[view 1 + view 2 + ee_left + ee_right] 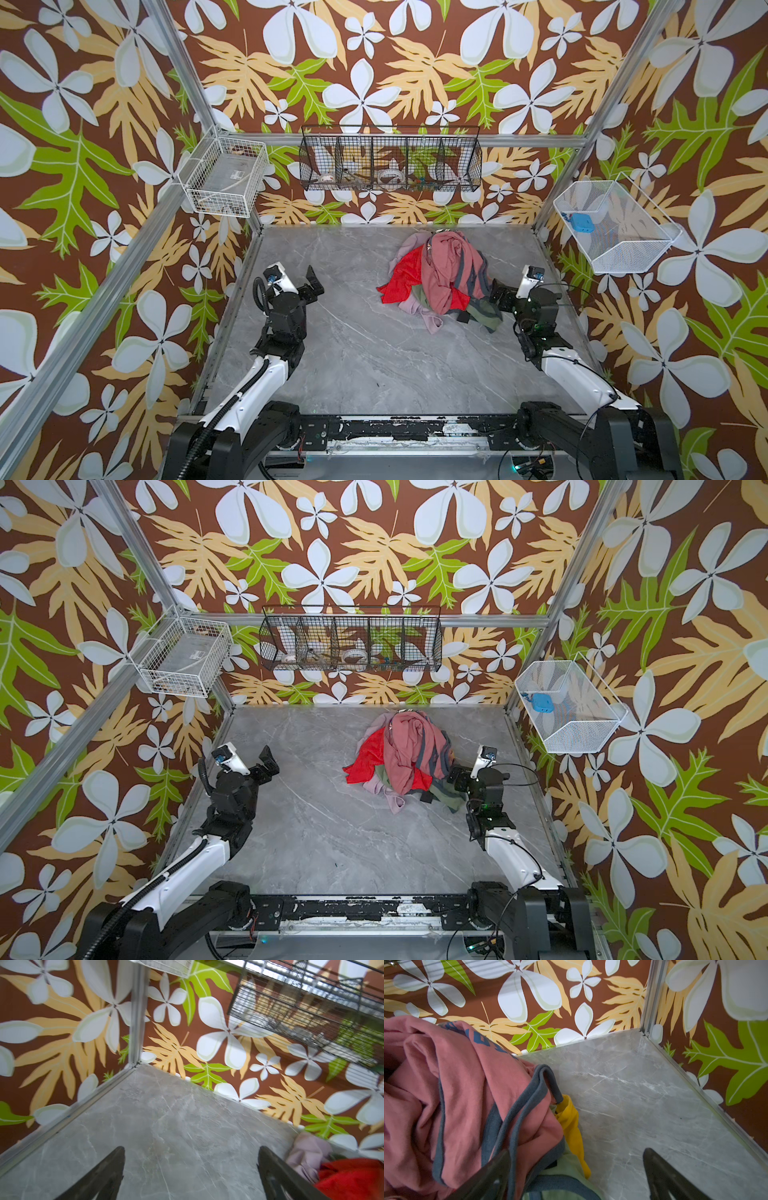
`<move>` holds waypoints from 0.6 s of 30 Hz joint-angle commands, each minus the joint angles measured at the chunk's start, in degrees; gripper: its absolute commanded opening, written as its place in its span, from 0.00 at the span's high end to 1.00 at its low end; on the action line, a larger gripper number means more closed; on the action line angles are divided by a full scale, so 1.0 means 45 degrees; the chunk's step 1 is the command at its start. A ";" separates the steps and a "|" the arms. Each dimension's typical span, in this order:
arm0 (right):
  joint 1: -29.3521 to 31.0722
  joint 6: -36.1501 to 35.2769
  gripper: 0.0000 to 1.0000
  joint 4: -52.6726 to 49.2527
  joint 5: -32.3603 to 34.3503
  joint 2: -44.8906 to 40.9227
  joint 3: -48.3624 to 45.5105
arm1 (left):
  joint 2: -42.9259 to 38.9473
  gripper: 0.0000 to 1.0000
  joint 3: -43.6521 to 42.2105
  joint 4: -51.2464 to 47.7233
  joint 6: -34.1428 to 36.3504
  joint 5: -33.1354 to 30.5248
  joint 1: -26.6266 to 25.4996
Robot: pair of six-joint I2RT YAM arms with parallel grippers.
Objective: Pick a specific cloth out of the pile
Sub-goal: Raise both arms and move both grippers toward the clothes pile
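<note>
The pile [440,270] [405,750] lies on the far right half of the grey marble table [353,357]. A dusty-rose garment with grey-blue trim [456,1088] sits on top, over red, olive and yellow pieces. The cloth [415,308] [377,788] is pale lilac-pink; it pokes out at the pile's near edge and far left side, and shows in the left wrist view [307,1152]. My left gripper [316,283] [192,1149] is open over bare table, left of the pile. My right gripper [496,293] [577,1151] is open at the pile's right edge, one finger [496,1167] against the rose garment.
A black wire basket [390,160] hangs on the back wall. A white wire basket [226,178] sits at the left corner post. On the right wall, a white mesh basket [615,226] holds a blue object [579,222]. Aluminium rails edge the table.
</note>
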 commanded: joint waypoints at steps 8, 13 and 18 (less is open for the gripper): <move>0.0423 0.1967 0.20 -0.3716 -0.0681 -0.0778 0.0065 | 0.0729 0.00 0.0158 -0.0513 -0.0333 -0.0029 -0.1912; 0.1340 0.2563 0.26 -0.4612 -0.0494 -0.0398 0.0219 | 0.1297 0.00 0.0301 -0.0471 -0.0032 0.0011 -0.2638; 0.2935 0.2869 0.28 -0.4884 0.0236 0.0122 0.0353 | 0.1967 0.00 0.0630 -0.0564 0.0318 0.0362 -0.3276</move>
